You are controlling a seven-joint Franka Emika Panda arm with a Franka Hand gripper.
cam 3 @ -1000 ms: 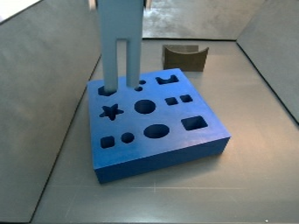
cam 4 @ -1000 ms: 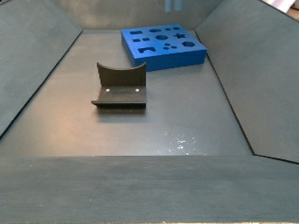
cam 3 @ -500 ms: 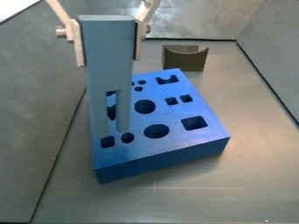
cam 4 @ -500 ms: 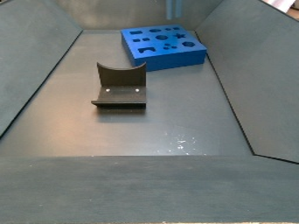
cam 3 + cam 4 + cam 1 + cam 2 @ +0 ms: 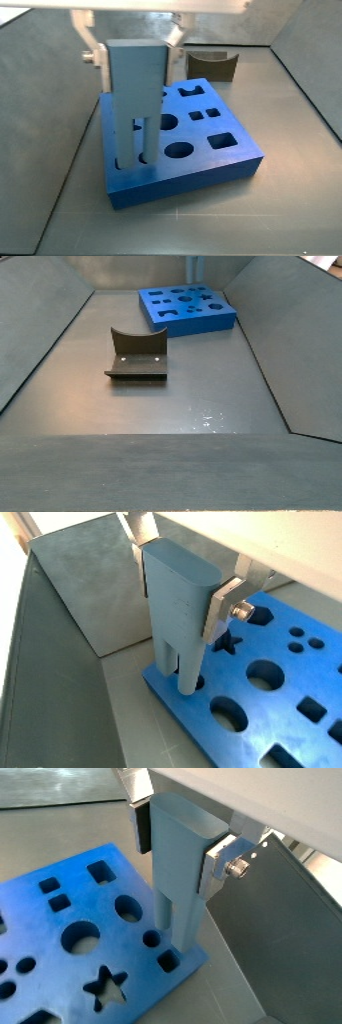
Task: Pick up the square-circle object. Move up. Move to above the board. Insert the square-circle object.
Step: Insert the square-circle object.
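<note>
My gripper (image 5: 134,52) is shut on the upper end of the square-circle object (image 5: 134,100), a tall light blue-grey block held upright. Its two pegs point down and hover above the holes near one corner of the blue board (image 5: 221,150), not yet in them. Both wrist views show the silver fingers (image 5: 225,604) clamping the object (image 5: 174,602) over the board (image 5: 281,702). In a wrist view, my gripper (image 5: 181,843) holds the object (image 5: 181,888) by the board's edge (image 5: 67,908). My gripper also shows in a wrist view (image 5: 181,574).
The dark fixture (image 5: 136,356) with a curved notch stands on the grey floor, apart from the board (image 5: 201,318); it also shows behind the board (image 5: 211,65). Sloped grey walls enclose the floor. The object shows as a thin strip (image 5: 195,268) above the board.
The gripper and the object have moved along the board's edge from the far corner holes to the near corner holes in a side view. The gripper now shows lower in the frame.
</note>
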